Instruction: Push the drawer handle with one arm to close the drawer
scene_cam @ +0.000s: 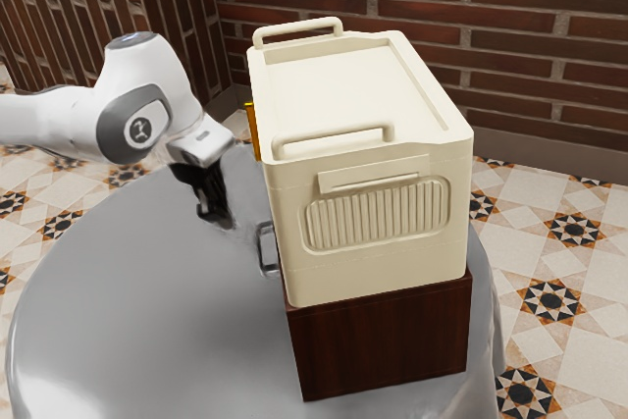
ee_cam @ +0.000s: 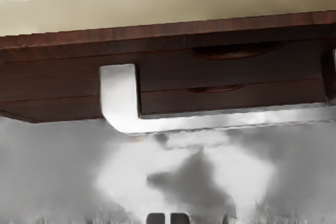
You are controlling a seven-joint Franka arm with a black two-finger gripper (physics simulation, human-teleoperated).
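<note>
In the exterior view my black gripper (scene_cam: 214, 205) hangs above the grey table, a little left of the metal handle (scene_cam: 267, 248) and apart from it. The handle stands out from the hidden front of the dark wooden cabinet (scene_cam: 383, 340). From the wrist view, the silver handle (ee_cam: 226, 121) runs along a dark wood front (ee_cam: 52, 85). My gripper (ee_cam: 168, 218) has its two dark fingertips close together, shut with nothing held. I cannot tell whether the drawer sits flush.
A large cream case (scene_cam: 363, 193) with two top handles rests on the cabinet. Beyond it, at the case's left side, is a small yellow object (scene_cam: 252, 130). The round grey table (scene_cam: 147, 321) extends below the arm, with a brick wall (scene_cam: 491, 36) behind.
</note>
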